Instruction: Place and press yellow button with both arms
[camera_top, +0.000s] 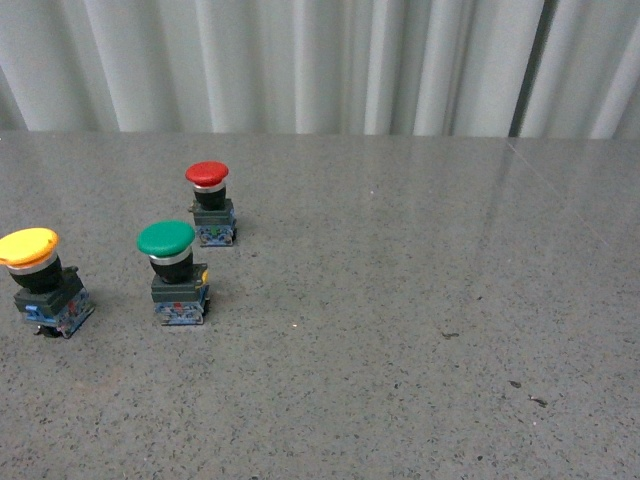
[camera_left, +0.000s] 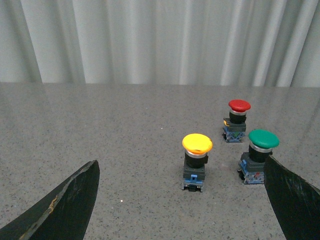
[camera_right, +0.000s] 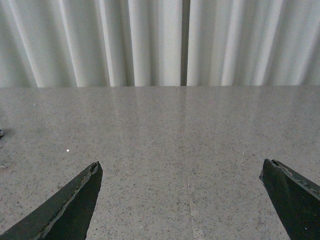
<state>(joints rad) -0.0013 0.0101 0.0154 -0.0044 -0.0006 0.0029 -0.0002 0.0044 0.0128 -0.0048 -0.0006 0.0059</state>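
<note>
1. Currently the yellow button (camera_top: 40, 285) stands on its blue-grey base at the far left of the front view, on the grey speckled worktop (camera_top: 400, 300), cap up and untouched by either tool.
2. Its yellow cap sits on a silver collar above a black body.
3. Just to its right stands the green button (camera_top: 175, 275), apart from it and also cap up.
4. Farther back, and a little right of the green one, is the red button (camera_top: 211, 205); the three do not touch.
5. From the left wrist view, the yellow button (camera_left: 196, 160) shows between the two spread fingers (camera_left: 70, 205) of the left tool (camera_left: 180, 164), beyond their tips; this tool is released and grasps nothing.
6. One of those fingers covers a corner of the green button (camera_left: 259, 157) base in that view, while the red button (camera_left: 236, 121) stands behind it.
7. Over bare worktop, the right tool (camera_right: 181, 164) is likewise released, its fingers (camera_right: 70, 210) wide apart with nothing between them.
8. A few dark specks (camera_top: 530, 400) lie on the worktop's right front part.
9. Behind the worktop hangs a pale pleated curtain (camera_top: 300, 60).
</note>
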